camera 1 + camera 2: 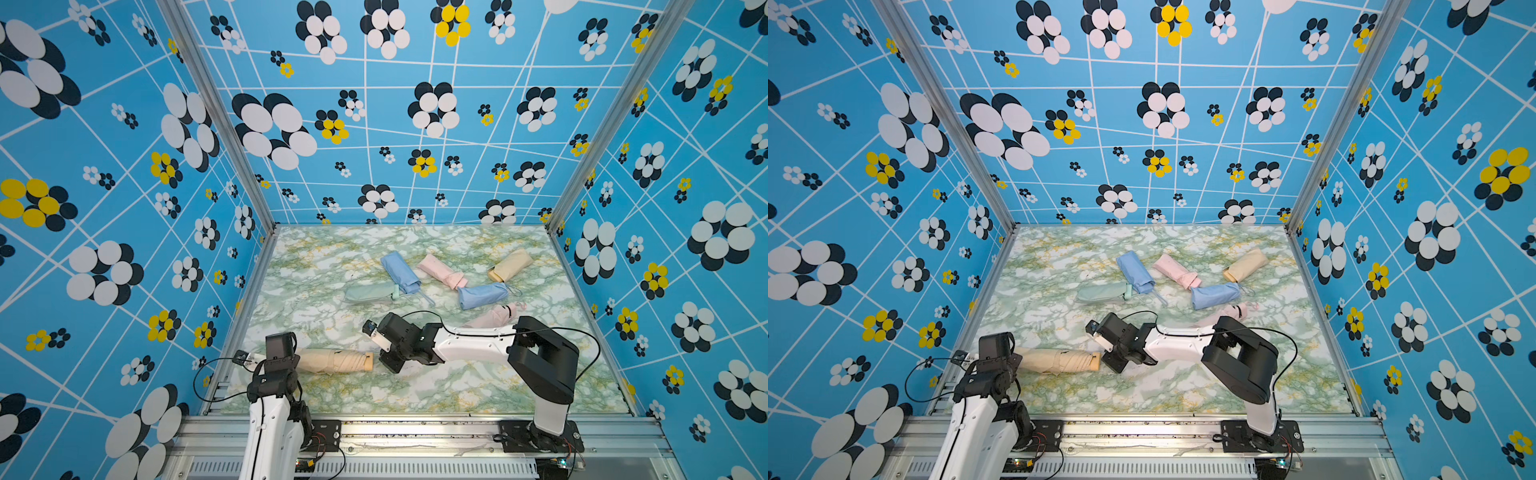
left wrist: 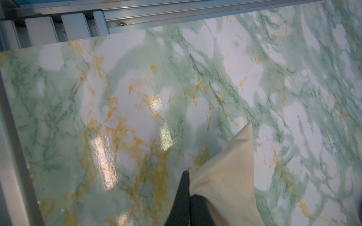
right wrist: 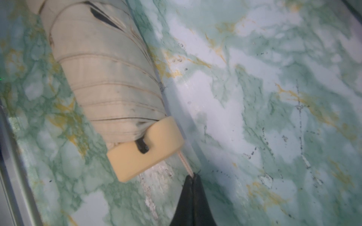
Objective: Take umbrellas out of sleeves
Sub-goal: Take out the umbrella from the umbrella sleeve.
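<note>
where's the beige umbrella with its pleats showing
In both top views the beige umbrella lies at the table's front left, between the left gripper, pinching its beige sleeve, and the right gripper, pinching its cord.

robot test cell: aluminium frame (image 1: 415, 434), flower-print walls (image 1: 457, 174), marble-print tabletop (image 1: 415, 395).

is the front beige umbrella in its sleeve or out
Mostly out: beige umbrella shows bare pleats and handle; tip hidden.

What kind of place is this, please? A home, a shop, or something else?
Most likely a robot test cell, not a home: two robot arms are mounted on an aluminium rail, and flower-pattern panels on an aluminium frame enclose a marble-look tabletop.
</note>
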Tool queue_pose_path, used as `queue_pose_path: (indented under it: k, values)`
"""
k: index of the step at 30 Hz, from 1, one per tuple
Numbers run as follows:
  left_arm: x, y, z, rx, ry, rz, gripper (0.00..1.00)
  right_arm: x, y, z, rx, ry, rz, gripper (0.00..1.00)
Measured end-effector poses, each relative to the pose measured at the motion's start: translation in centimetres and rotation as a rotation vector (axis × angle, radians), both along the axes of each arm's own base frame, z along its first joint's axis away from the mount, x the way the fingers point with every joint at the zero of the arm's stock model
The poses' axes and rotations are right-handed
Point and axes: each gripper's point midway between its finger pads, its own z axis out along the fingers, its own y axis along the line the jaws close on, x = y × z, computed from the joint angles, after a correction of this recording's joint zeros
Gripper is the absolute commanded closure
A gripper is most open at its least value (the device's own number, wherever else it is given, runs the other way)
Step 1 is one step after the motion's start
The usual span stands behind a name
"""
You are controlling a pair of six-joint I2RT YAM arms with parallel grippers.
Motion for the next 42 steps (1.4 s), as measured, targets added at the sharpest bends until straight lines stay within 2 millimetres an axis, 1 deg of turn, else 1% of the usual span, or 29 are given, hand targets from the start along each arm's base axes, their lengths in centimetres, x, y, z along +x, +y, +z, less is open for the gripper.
queue_pose_path:
  k: [15, 31, 38, 42]
  values:
    - [-0.1, 0.2, 0.1, 0.009, 0.002, 0.006, 1.0, -0.3, -1.7, -0.4, -0.035, -0.01, -0.015, 1.0]
    - [0.2, 0.2, 0.2, 0.014, -0.009, 0.004, 1.0, 0.1, -2.0, -0.5, -0.059, -0.043, -0.011, 1.0]
    - [0.5, 0.3, 0.4, 0.019, -0.025, -0.001, 1.0, 0.2, -2.7, -0.7, -0.092, -0.056, -0.006, 1.0]
    - [0.5, 0.3, 0.4, 0.02, -0.023, -0.002, 1.0, 0.3, -2.9, -0.5, -0.101, -0.068, -0.002, 1.0]
